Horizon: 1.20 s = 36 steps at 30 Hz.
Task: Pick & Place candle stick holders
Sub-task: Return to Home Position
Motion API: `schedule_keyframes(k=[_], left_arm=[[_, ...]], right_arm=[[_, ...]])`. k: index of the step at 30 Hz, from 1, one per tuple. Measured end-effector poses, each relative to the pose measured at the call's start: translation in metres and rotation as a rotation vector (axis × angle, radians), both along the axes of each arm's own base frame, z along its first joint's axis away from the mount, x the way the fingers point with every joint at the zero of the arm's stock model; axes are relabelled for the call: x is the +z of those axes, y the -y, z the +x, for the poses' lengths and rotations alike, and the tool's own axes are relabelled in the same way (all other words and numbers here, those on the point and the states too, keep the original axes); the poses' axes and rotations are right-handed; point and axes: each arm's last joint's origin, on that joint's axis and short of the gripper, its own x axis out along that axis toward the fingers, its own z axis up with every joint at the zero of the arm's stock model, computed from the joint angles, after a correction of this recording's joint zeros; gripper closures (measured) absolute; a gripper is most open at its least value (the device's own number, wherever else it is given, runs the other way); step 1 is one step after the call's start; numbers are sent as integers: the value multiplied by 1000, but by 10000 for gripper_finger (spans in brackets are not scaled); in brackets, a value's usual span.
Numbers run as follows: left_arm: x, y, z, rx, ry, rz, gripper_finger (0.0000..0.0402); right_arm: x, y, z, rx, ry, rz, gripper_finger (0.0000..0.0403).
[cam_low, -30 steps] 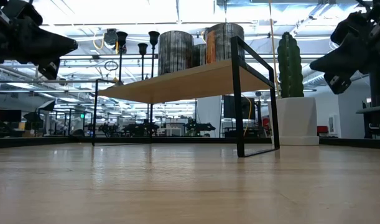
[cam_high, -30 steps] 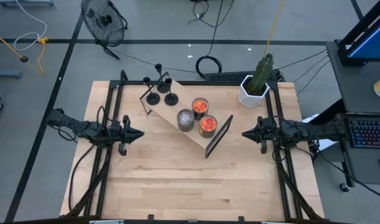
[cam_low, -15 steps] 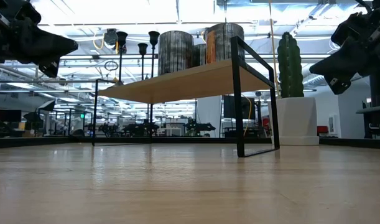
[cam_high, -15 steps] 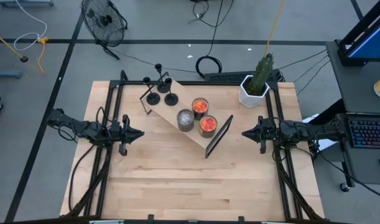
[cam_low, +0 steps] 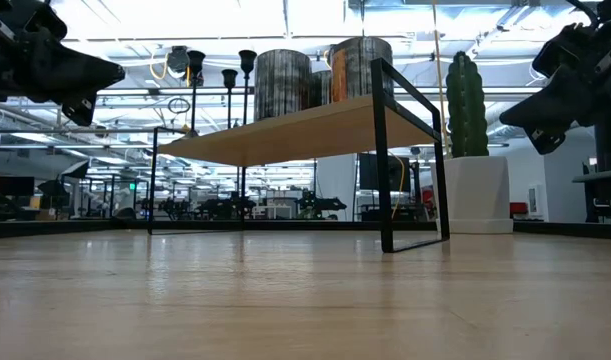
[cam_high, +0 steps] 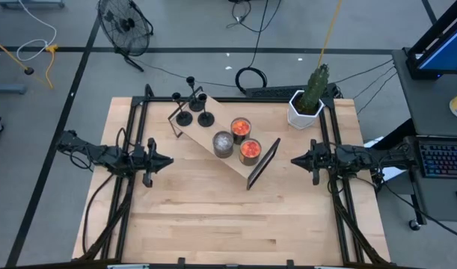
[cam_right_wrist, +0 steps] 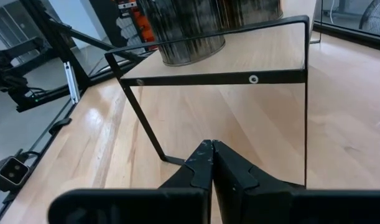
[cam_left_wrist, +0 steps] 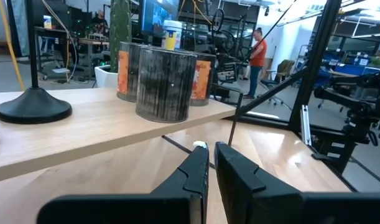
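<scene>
Table: carries a slanted shelf.

Shelf: three candle stick holders stand upright at its far-left end, with three candles beside them.

Handling, judged: the holders look light, rigid and easily tipped. Take hold at mid-stem, as the smooth metal may slip.

Left gripper and right gripper: both at the table sides, fingers together, holding nothing.

Legible writing: none.
</scene>
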Motion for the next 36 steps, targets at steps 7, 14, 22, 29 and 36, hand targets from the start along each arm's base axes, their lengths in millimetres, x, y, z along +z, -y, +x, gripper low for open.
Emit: schedule_keyframes(k=[7, 14, 22, 29, 36], left_arm=[[0, 2, 0, -74, 0, -43, 369], [-2, 9, -1, -327, -32, -256, 369], [-2, 9, -1, -306, -25, -84, 369], [-2, 9, -1, -303, -15, -55, 369], [-2, 9, -1, -302, -17, -89, 369]], right_arm=[[0, 0, 0, 3, -2, -10, 399], [0, 0, 0, 3, -1, -9, 399], [0, 0, 0, 3, 1, -9, 399], [0, 0, 0, 3, 1, -9, 399], [0, 0, 0, 3, 2, -9, 399]])
